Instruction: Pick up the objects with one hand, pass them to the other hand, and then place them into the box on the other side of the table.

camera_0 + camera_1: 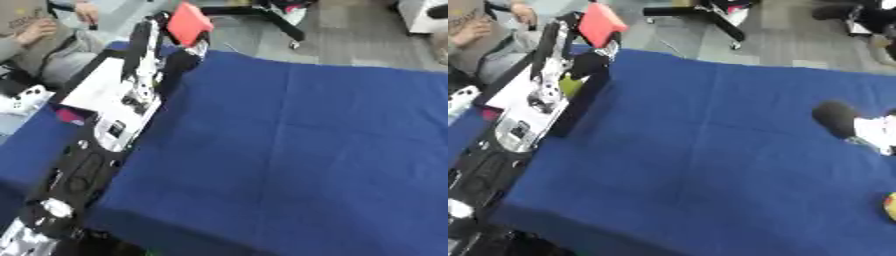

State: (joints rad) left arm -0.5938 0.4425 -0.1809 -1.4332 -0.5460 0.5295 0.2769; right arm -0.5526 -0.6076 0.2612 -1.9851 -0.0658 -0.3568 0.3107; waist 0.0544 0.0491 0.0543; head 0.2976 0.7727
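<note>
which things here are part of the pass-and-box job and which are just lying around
Job:
- red block, held up in the left hand
- box at the table's left edge
- yellow thing, right edge

Lying about:
- white controller
- chair base on the floor

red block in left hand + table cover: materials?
Red block: flat matte faces, sharp edges, no gloss; possibly foam or painted wood, can't settle it. Left hand holds it from below. Table cover: blue fabric, matte, with soft fold lines.
</note>
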